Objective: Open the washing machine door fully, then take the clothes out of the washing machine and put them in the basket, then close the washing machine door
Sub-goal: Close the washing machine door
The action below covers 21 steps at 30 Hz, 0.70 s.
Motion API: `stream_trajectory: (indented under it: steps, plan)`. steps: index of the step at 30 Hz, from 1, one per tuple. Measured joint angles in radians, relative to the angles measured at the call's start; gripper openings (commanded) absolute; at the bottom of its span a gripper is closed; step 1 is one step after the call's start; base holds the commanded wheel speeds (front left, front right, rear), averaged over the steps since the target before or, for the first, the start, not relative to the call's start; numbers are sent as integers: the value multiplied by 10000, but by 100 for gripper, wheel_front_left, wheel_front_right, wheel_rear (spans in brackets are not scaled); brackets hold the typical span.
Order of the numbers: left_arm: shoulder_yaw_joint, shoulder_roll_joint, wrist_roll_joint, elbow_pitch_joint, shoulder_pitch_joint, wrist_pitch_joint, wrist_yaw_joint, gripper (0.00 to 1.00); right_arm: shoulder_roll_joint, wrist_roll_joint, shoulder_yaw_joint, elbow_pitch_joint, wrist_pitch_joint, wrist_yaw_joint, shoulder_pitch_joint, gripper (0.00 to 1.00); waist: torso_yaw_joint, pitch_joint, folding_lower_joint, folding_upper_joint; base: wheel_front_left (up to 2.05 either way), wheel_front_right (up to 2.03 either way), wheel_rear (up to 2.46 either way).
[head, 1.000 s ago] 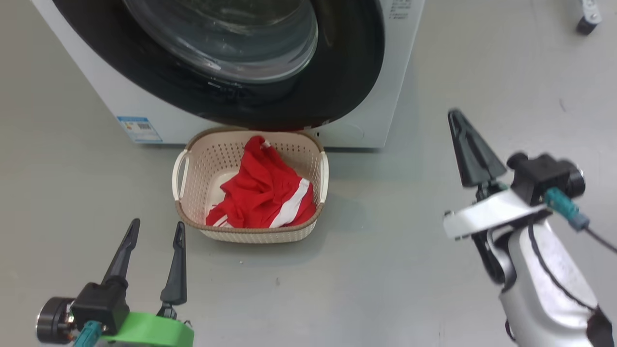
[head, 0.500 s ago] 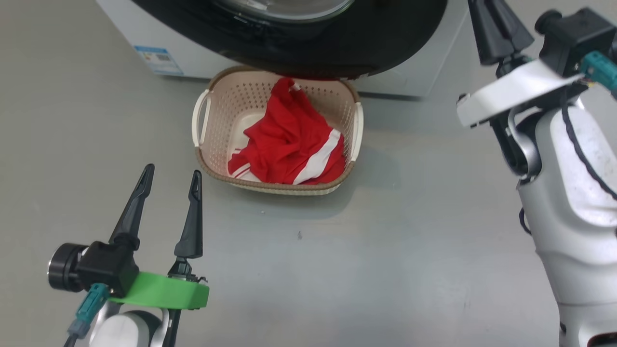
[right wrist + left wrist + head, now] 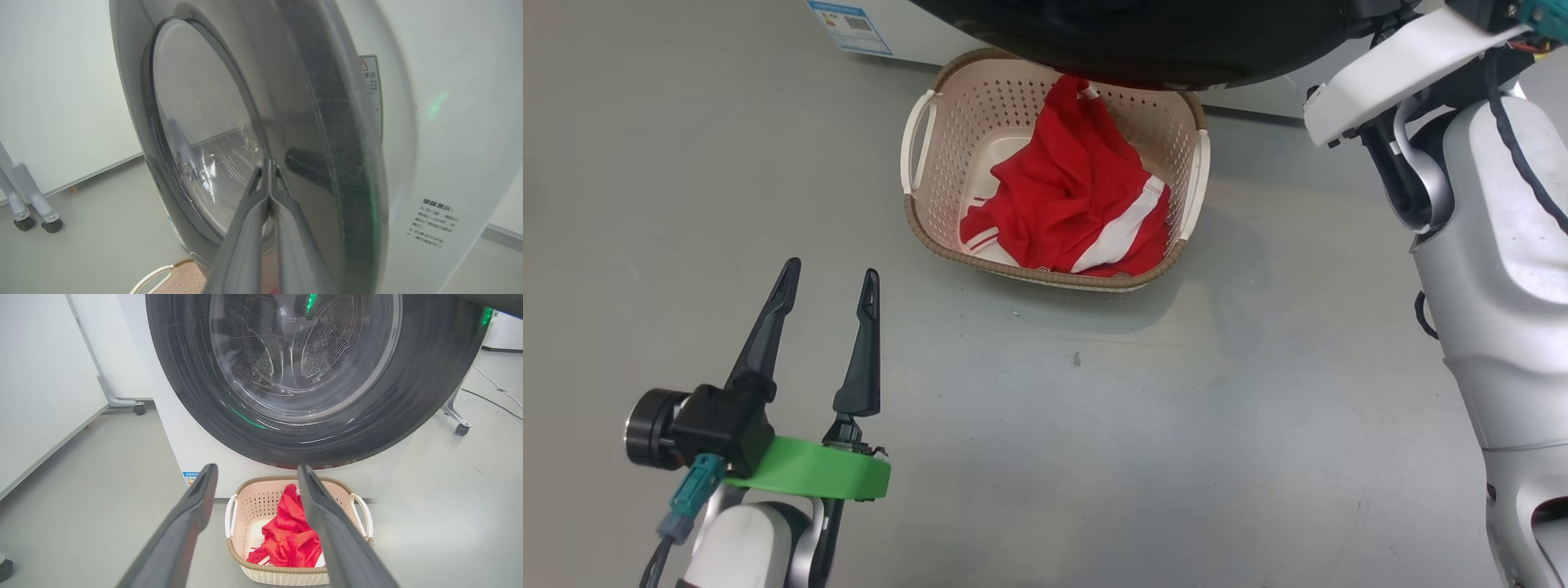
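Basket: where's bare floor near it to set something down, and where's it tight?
Free: floor between the basket and the left gripper; floor between its right side and the right arm. Tight: its far rim, under the washing machine door; inside, the clothes leave only a left strip bare.

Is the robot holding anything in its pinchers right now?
No, nothing. The left gripper is open and empty; the right gripper is shut on nothing, tips by the glossy black round washing machine door.
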Motion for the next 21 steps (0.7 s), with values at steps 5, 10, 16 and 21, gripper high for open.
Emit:
stream_trajectory:
  steps: [5, 10, 16, 21]
  plan:
    - [-35, -75, -46, 215, -160, -100, 0, 100, -58, 414, 69, 435, -77, 0, -240, 0, 117, 30, 0, 0, 0, 0, 0]
    - [-86, -84, -46, 382, -190, -130, 0, 100, -161, 807, 270, 784, -167, 2, -629, 0, 201, 29, 0, 0, 0, 0, 0]
    - [-196, -100, -46, 564, -270, -219, -48, 100, -257, 1028, 236, 1323, -209, 88, -1061, 0, 291, 47, 0, 0, 0, 0, 0]
    - [-382, -140, -58, 629, -454, -222, -88, 100, -435, 1041, -21, 1628, -211, 92, -1483, 0, 391, 108, 0, 0, 0, 0, 0]
